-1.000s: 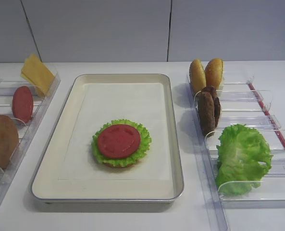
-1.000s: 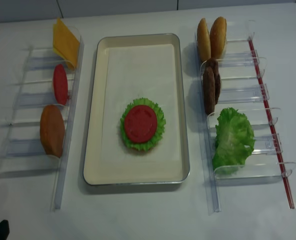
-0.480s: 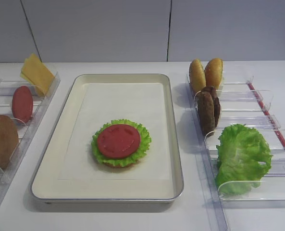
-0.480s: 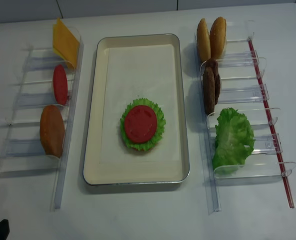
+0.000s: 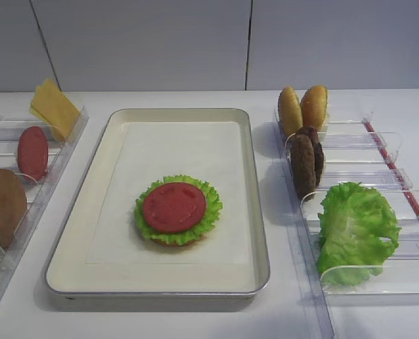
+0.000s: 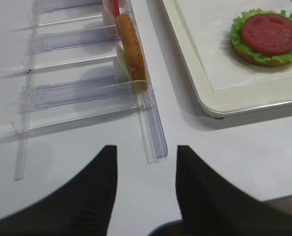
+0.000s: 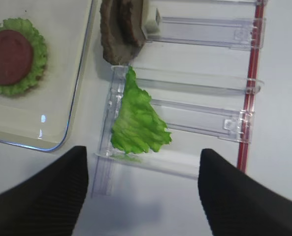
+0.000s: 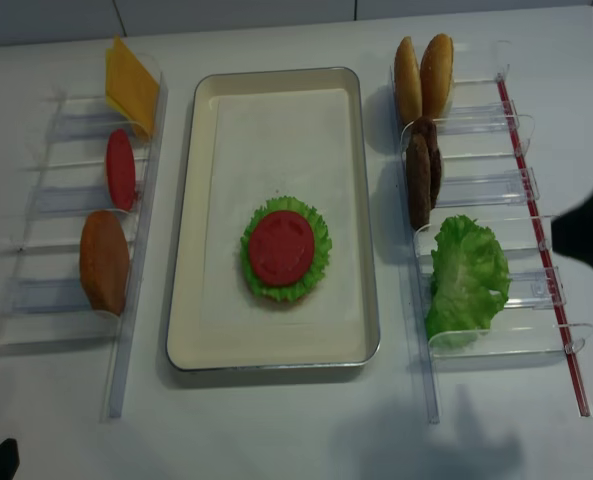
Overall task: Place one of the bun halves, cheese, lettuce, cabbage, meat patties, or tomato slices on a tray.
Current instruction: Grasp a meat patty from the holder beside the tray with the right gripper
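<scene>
On the cream tray point(image 5: 75, 233) lies a stack: a tomato slice point(image 5: 174, 207) on lettuce point(image 5: 210, 212) on a bun half. Two meat patties point(image 5: 306, 161) stand on edge in the right rack, behind a loose lettuce leaf point(image 5: 356, 229) and in front of two bun halves point(image 5: 302, 107). The left rack holds cheese point(image 5: 54, 107), a tomato slice point(image 5: 32, 152) and a bun half point(image 5: 1, 206). My right gripper point(image 7: 143, 196) hangs open above the table, just short of the lettuce leaf point(image 7: 136, 118). My left gripper point(image 6: 146, 196) is open over the left rack's near end, empty.
Clear plastic racks point(image 8: 496, 185) flank the tray on both sides. A red strip point(image 8: 536, 240) runs along the right rack's outer side. The right arm shows as a dark shape point(image 8: 588, 235) at the right edge of the overhead view.
A dark shape of the right arm has come into the overhead view from the right edge, beside the lettuce leaf. The food and the tray have not moved.
</scene>
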You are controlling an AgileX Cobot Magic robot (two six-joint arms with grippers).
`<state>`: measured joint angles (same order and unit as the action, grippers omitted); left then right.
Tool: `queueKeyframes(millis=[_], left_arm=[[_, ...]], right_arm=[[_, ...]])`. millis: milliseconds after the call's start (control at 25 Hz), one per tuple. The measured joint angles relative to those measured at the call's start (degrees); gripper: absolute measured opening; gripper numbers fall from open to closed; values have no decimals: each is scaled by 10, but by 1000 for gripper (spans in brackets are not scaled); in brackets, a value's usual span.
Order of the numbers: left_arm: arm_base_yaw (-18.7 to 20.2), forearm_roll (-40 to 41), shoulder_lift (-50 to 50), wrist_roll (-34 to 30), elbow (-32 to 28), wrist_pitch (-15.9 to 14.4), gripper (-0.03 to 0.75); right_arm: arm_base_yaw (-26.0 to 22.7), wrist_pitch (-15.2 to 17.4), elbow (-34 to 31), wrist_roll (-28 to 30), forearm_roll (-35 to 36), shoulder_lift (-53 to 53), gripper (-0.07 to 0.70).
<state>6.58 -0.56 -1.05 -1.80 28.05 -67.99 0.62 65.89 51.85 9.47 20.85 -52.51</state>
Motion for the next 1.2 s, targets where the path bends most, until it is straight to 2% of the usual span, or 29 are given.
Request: queueKeyframes(millis=[120,240,320,400,600,800,1000,1200], left_arm=[[0,0,0,0,0,0,262],[0,0,0,0,0,0,262],[0,0,0,0,0,0,262],[0,0,0,0,0,0,262],[0,0,0,0,0,0,262],[0,0,0,0,0,0,262],[0,0,0,0,0,0,262],[0,0,0,0,0,0,262]], right_arm=[[56,-18,40,-30,-11,-59,500],[139,-41,86,-101,-68,-128,500],[177,-47,116,-149,-111,-177,500],[199,-51,145,-174,-134,-222,500],[216,-68,195,-198,-136,-316,500],[216,-80,211,-207,-121,-377,501],[216,-95,211,-214,-114,-404,501],[216,-96,211,-214,-111,-414,501]])
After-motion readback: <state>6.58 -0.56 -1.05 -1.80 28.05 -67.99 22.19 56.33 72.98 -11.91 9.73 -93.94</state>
